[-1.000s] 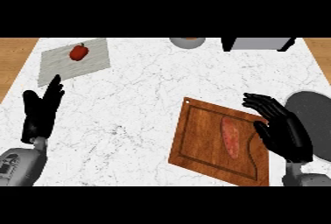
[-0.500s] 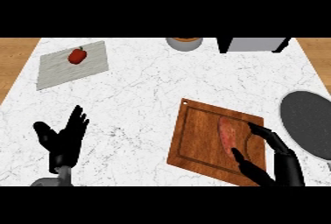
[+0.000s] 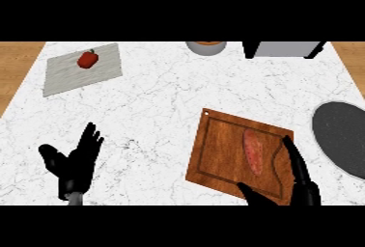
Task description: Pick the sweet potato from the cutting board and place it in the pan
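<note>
R hand [image 3: 298, 176] is seen at the lower edge over the cutting board [image 3: 221, 154], fingers straight and spread from the thumb, nothing gripped; fingers lie just right of the sweet potato [image 3: 254, 150], which rests on the board's right half. The pan [image 3: 342, 137] is found beside the board, to the right. L hand [image 3: 73, 161] is held open, fingers up, lower left on the counter [image 3: 164, 96]. A red pepper [image 3: 88, 58] sits on a grey mat [image 3: 71, 77], far left.

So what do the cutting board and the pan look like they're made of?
The cutting board looks like wood: reddish brown, visible grain, slight sheen, a groove near its edge. The pan looks like dark matte metal, perhaps a nonstick coating: flat grey-black, no shine.
</note>
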{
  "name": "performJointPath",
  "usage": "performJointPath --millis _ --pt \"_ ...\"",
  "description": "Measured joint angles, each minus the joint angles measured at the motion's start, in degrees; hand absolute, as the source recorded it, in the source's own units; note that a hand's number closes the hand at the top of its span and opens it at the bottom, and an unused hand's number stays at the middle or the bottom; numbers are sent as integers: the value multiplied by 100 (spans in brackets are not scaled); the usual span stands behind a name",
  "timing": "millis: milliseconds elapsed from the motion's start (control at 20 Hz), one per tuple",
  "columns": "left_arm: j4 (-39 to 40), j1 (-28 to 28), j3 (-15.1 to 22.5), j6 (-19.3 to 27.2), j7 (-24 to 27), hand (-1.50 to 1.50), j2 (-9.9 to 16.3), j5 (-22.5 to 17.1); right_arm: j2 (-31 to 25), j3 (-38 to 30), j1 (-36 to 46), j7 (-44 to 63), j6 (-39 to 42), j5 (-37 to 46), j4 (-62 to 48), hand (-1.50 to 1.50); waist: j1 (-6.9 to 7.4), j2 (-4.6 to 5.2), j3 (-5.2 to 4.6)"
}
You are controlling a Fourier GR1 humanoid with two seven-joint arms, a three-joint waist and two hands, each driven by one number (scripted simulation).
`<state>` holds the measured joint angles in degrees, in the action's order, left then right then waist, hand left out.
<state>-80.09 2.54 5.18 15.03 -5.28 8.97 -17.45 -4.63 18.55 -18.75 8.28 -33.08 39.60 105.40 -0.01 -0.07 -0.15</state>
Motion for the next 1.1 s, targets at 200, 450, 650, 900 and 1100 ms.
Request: performJointPath --millis 200,450,650,900,1100 --pt "15 24 20 4 28 0 -40 58 -13 -226 663 1421 771 761 347 -150 27 9 2" --pt "-9 -10 89 -7 20 0 -116 87 -254 -422 1551 2806 2270 1029 90 -150 103 33 -4" --pt "-87 -31 122 9 -39 0 -129 106 -547 -531 2211 3587 3600 887 -353 -150 158 38 -1" --pt "-107 81 103 -6 -5 0 -149 142 -668 -863 3281 4029 4716 531 -1080 -150 107 24 8" --pt "-102 32 26 -17 -28 0 -152 165 -653 -855 3644 4206 5237 499 -1444 -150 63 15 12"
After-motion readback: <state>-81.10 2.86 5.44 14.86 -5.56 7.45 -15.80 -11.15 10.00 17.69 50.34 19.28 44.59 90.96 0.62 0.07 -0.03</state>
